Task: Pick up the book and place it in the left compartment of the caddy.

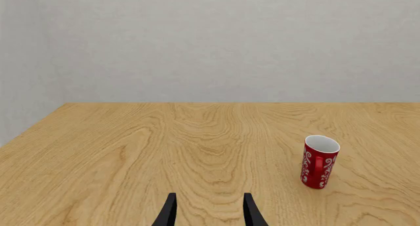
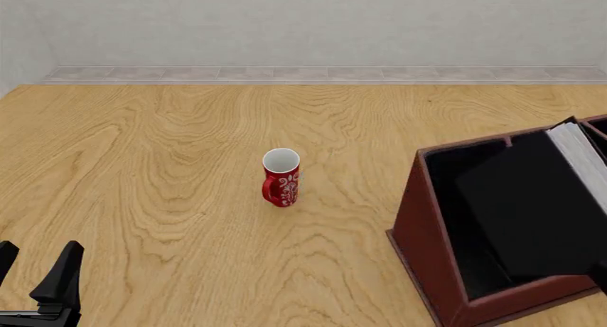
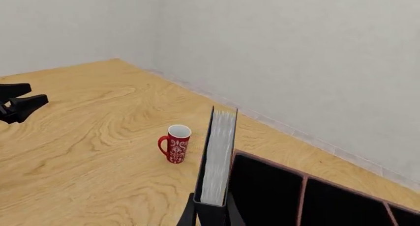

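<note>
The black book (image 2: 527, 213), with its white page block (image 2: 583, 153), hangs tilted over the left compartment (image 2: 460, 206) of the red-brown caddy (image 2: 424, 234). I cannot tell how deep it sits. In the right wrist view my right gripper (image 3: 211, 213) is shut on the book (image 3: 219, 157) at its near end, and the book stands beside the caddy's left compartment (image 3: 262, 191). My left gripper (image 2: 33, 266) is open and empty at the near left of the table. It also shows in the left wrist view (image 1: 210, 211).
A red patterned mug (image 2: 281, 178) stands upright mid-table, left of the caddy and well clear of both grippers. It also shows in the left wrist view (image 1: 319, 162) and the right wrist view (image 3: 175, 144). A grey wall runs behind the table's far edge.
</note>
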{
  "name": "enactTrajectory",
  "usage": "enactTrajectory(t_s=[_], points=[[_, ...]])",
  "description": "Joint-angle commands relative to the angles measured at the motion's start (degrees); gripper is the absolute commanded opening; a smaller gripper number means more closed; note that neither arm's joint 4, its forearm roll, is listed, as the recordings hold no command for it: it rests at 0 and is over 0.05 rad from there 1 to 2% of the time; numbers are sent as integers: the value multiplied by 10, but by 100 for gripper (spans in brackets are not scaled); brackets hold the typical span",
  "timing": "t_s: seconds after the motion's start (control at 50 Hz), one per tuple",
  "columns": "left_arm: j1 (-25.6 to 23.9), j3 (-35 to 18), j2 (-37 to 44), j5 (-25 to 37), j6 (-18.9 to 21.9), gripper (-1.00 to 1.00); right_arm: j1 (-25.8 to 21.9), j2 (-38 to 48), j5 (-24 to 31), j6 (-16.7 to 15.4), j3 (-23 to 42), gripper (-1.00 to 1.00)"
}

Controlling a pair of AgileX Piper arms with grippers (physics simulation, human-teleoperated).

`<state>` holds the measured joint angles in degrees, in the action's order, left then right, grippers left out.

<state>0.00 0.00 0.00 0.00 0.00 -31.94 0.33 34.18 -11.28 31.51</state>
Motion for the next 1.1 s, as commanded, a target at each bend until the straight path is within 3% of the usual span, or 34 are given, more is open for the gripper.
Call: enactTrajectory(t_s=[0.02,0.38,1.1], points=[[0,0,0,0,0,100,18,-3,3,21,6,-100],[0,0,0,0,0,100,48,-3,39,52,16,-100],[0,0,0,0,0,100,72,-3,54,59,-1,-100]])
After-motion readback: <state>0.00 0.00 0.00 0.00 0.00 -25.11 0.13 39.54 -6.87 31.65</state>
